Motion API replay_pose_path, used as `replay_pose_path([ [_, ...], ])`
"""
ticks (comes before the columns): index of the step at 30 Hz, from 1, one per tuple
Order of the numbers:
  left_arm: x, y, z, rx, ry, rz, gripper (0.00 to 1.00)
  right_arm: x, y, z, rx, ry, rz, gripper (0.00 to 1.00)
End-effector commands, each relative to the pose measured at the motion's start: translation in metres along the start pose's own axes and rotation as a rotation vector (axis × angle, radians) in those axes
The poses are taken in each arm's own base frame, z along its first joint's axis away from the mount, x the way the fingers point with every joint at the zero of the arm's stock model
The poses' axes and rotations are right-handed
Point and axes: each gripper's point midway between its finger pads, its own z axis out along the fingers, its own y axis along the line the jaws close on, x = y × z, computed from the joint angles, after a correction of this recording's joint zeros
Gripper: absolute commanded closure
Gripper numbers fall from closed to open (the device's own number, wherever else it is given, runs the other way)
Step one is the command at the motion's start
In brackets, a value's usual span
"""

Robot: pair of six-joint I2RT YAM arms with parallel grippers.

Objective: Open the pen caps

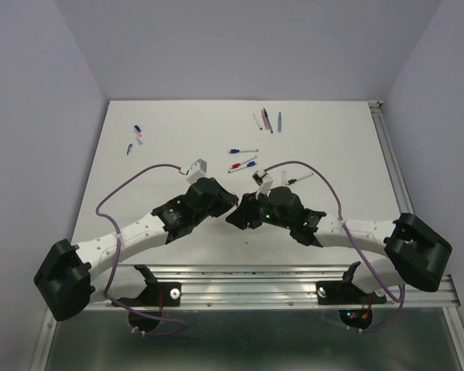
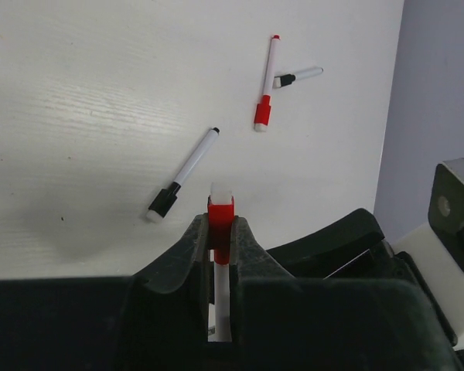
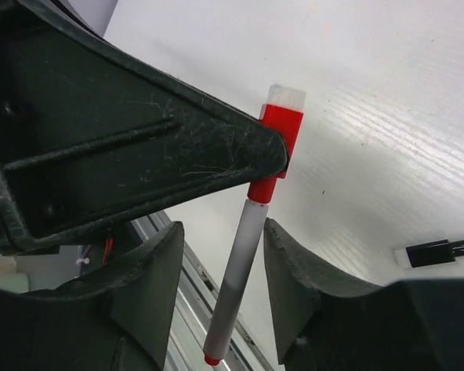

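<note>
Left hand (image 2: 220, 224) clenched on red cap (image 2: 220, 210); right hand (image 3: 220, 232) released, astride the pen barrel (image 3: 237, 270).

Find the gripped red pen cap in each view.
Left wrist: red cap at bottom centre, pinched in the left claw.
Right wrist: upper centre-right, at that claw's tip.
Top: too small to tell, where the arms meet.
Landmark: the left claw, in all three.
</note>
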Motion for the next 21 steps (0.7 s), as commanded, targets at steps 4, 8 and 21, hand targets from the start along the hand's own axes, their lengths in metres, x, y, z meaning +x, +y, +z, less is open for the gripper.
replay_pose_path([
  [4, -0.015, -0.032, -0.005, 0.06, -0.059, -0.024, 1.0, -0.026, 0.025, 0.001, -0.03, -0.067, 0.001, 0.71],
  [8, -0.016, -0.032, -0.004, 0.054, -0.068, -0.022, 1.0, -0.027, 0.024, -0.001, -0.016, -0.07, 0.017, 0.94],
  [21, -0.089, -0.01, 0.014, -0.141, -0.435, -0.004, 1.0, 0.077, 0.11, -0.047, -0.443, 0.3, 0.162, 0.99],
])
